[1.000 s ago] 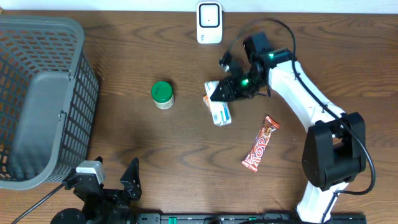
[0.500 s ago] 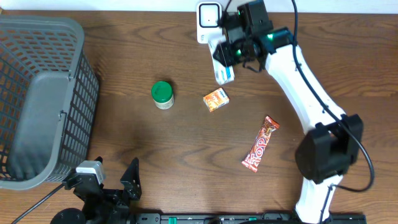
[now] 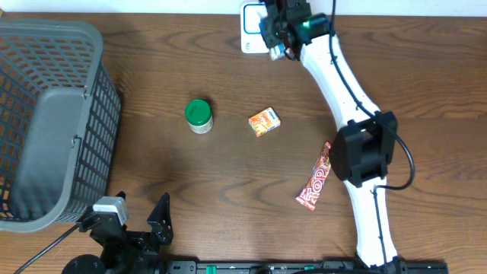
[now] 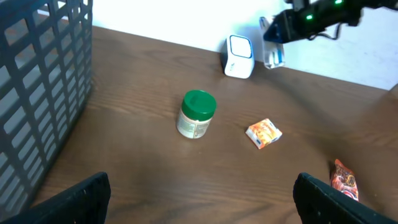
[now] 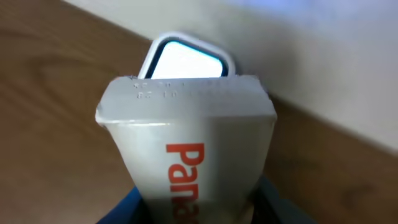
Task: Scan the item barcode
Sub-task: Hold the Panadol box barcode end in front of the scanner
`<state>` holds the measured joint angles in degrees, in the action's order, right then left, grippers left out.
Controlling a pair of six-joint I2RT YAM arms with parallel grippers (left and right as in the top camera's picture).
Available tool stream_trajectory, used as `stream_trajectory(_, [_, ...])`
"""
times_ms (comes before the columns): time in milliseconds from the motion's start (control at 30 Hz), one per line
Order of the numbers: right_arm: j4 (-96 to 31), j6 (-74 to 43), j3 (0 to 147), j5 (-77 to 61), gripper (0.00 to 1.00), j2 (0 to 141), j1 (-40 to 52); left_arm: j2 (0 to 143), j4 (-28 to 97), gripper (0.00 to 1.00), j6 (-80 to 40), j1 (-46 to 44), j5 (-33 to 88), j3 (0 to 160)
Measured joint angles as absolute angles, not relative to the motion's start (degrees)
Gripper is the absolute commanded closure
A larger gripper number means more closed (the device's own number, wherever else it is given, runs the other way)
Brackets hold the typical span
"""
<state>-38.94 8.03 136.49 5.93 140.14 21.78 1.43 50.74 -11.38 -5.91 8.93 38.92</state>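
Right pincer [image 3: 275, 34] is clamped on the white packet [image 5: 186, 155] with red lettering. In the wrist view the packet pokes out at 12 o'clock, right in front of the scanner [image 5: 186, 59]; can't tell if they touch. Count: one packet, one scanner, one green-lidded jar [image 3: 198, 116], one small orange box [image 3: 265, 122], one candy bar [image 3: 318, 176], one basket [image 3: 76, 46] at 9 o'clock. Right arm is stretched long to the desk's [image 3: 190, 183] 12 o'clock edge. Left pincer [image 3: 137, 221] sits spread wide at 8 o'clock, gripping nothing.
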Motion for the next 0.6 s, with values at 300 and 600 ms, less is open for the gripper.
stream_trajectory(300, [-17.65,21.69,136.92,16.71,0.82,144.94,27.99,1.43,50.78,0.06,-11.38,-5.91,8.93,38.92])
stream_trajectory(600, [-4.78,42.57,137.29,25.98,0.82,152.97,28.25,1.43,50.81,0.05,-11.38,-5.91,8.93,38.92])
